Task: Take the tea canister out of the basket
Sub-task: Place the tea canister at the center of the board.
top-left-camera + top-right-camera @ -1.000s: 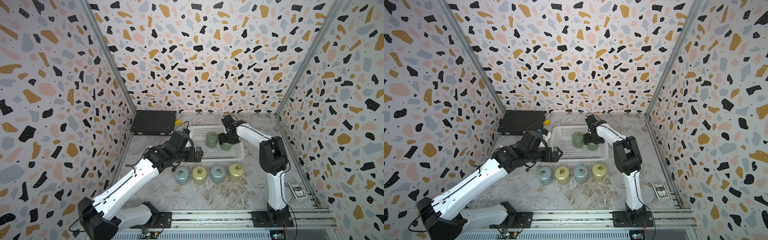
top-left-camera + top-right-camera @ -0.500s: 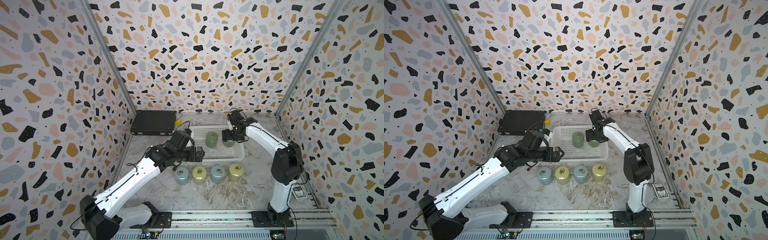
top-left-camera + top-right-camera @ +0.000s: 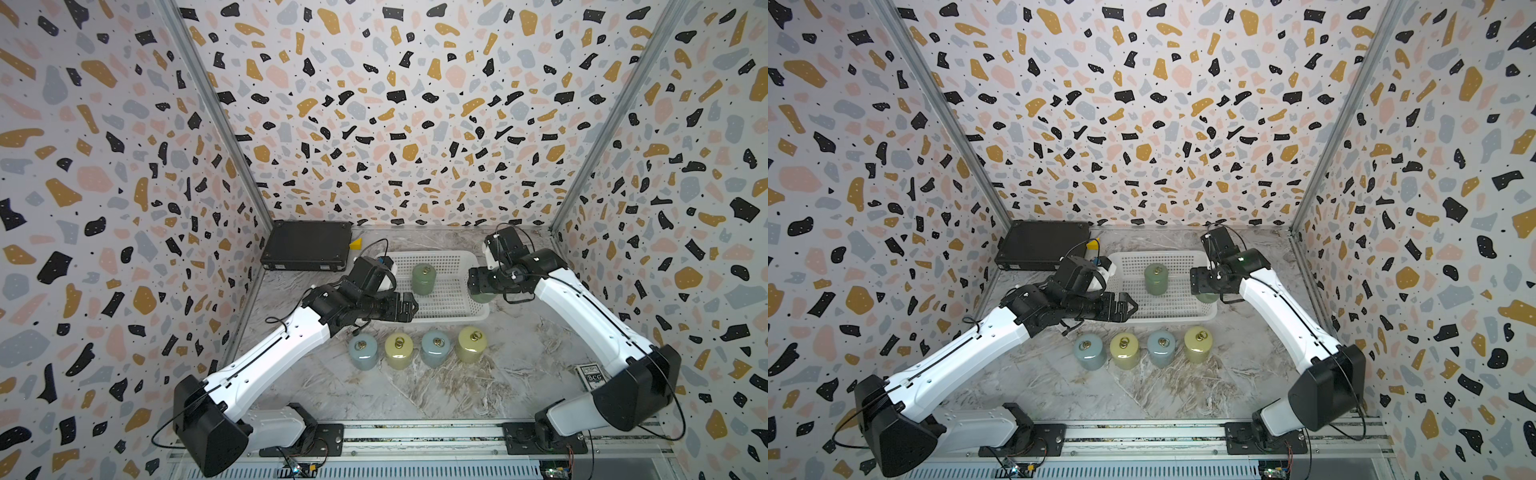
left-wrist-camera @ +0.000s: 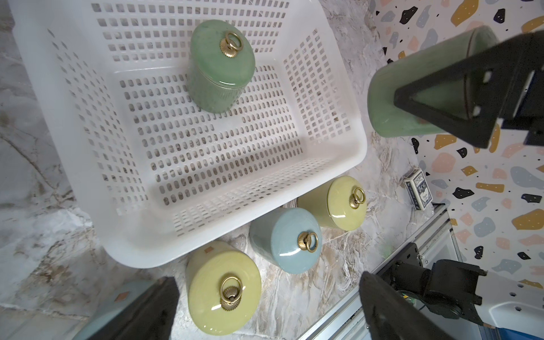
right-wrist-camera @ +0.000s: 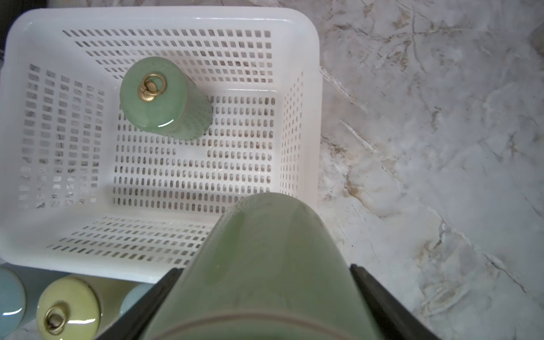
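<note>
The only legible print is on a small dark-blue card box [image 3: 592, 376] lying flat on the worktop [image 3: 415, 395] near the right wall. Its face carries the letters "BCG" in a pale framed panel. They can be read in a top view and on the box [image 4: 418, 189] in the left wrist view. Smaller lines around those letters are too fine to read.

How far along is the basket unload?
Done: four canisters stand in a row on the table before the basket. In hand: the right end effector grips a green canister, raised at the basket's right rim. Left: a second green canister stands upright inside the basket; the left end effector is open and empty.
</note>
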You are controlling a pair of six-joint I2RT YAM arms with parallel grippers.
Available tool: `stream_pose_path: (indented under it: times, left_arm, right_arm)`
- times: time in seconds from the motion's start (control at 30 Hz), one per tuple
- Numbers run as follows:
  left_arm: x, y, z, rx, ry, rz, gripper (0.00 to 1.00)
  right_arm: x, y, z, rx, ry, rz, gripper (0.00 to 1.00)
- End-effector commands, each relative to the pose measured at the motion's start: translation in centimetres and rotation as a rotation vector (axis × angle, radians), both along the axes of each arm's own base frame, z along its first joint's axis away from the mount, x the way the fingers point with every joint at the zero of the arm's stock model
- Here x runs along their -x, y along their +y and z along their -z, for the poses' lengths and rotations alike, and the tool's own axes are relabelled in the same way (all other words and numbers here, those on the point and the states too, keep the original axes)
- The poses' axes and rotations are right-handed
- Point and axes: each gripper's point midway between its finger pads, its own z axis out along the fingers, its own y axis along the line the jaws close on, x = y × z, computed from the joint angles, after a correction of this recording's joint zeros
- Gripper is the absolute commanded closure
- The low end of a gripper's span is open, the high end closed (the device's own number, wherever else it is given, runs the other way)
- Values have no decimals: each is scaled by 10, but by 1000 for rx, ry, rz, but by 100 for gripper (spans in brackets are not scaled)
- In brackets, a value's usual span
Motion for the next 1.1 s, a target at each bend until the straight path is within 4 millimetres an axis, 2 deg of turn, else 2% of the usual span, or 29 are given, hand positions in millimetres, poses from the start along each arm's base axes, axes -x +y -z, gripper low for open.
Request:
stream_pose_path:
  times: [0.0, 0.2, 0.4, 0.6, 1.07]
  left_arm:
    - [-4, -9, -20, 64, -41, 15, 0]
    - [4, -3, -17, 59, -27, 10, 0]
    - [10, 5, -16, 52, -24, -8, 0]
    - [13, 11, -16, 44, -23, -23, 0]
    - [18, 19, -18, 33, -29, -43, 0]
  right_arm:
    - [21, -22, -12, 14, -43, 67, 23]
    - [56, -42, 10, 10, -10, 130, 23]
    - [74, -51, 44, 24, 61, 169, 23]
    - [75, -48, 74, 11, 83, 174, 22]
    - [69, -54, 124, 64, 120, 201, 21]
